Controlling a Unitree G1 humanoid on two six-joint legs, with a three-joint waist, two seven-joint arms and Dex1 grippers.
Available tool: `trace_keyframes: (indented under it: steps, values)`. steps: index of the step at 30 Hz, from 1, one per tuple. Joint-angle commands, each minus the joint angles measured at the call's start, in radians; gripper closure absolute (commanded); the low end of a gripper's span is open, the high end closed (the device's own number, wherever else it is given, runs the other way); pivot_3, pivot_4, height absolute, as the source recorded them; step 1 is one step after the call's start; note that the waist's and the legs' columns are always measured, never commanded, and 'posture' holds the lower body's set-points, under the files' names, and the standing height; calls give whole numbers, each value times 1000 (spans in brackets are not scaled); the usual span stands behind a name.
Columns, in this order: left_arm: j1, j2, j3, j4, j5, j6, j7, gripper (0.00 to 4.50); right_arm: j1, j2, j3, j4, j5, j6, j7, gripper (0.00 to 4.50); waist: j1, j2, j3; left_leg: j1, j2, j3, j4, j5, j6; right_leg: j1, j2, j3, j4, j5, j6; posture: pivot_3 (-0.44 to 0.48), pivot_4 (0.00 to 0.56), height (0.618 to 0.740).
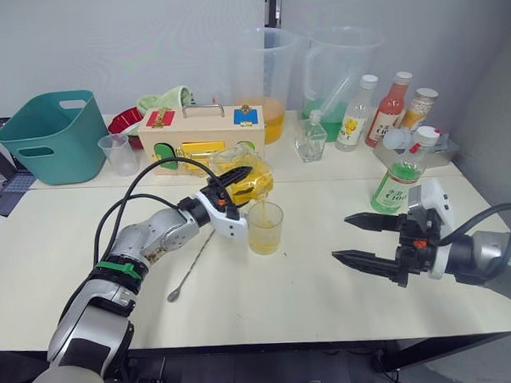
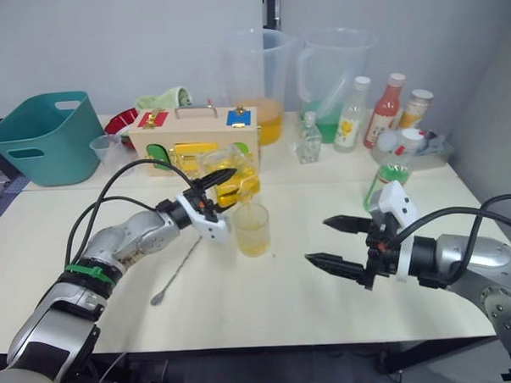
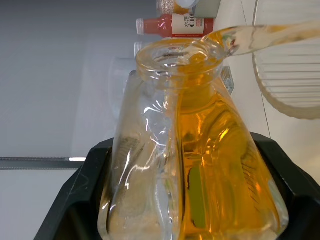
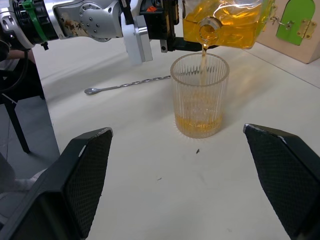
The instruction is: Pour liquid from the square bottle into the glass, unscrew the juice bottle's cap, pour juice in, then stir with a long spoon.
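My left gripper is shut on the square bottle, which is tipped over the glass. A thin stream of yellow liquid runs from its neck into the glass, and the ribbed glass holds a low layer of it. The long spoon lies flat on the table to the left of the glass. The juice bottle with its white cap stands upright at the right, behind my right gripper. That gripper is open and empty, level with the glass and apart from it.
A wooden box stands just behind the square bottle. At the back are two large clear pitchers, a small stoppered flask, a yellow-label bottle and a red bottle. A teal basket and a plastic cup sit far left.
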Motion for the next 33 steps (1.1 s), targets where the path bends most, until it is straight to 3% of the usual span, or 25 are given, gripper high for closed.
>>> trace_keyframes:
  steps: [1,7,16,20,27,33]
  values:
    - [-55,-10,69,-67,-130,13,-43,1704,-17,3,-17,-3,-4,-30,8,39,1,0,0,0,0,0,0,0,0,0,0,0,0,0,0,0,150,740]
    - [-20,-18,87,-84,-295,55,-215,1704,-29,2,-7,6,-14,-34,18,39,-1,0,0,0,0,0,1,0,0,0,0,0,0,0,0,0,150,740]
    - [25,-35,146,-153,-497,124,-354,1704,-64,0,19,36,-30,-37,48,39,-2,0,0,0,0,0,1,2,-4,0,0,0,1,0,0,0,150,740]
    - [59,-64,221,-230,-621,302,-419,1704,-91,0,39,55,-38,-37,70,39,-5,0,0,0,0,-1,1,2,-3,0,0,0,1,0,0,0,150,740]
    - [99,-145,442,-373,-846,796,-395,1704,-151,6,85,98,-65,-42,112,39,-11,0,0,0,1,-2,3,2,-3,0,0,-2,4,0,0,0,150,740]
    - [99,-141,581,-420,-948,998,-345,1704,-185,21,115,119,-82,-44,139,39,-12,0,0,0,1,-2,4,3,-4,0,0,-3,4,0,0,0,150,740]
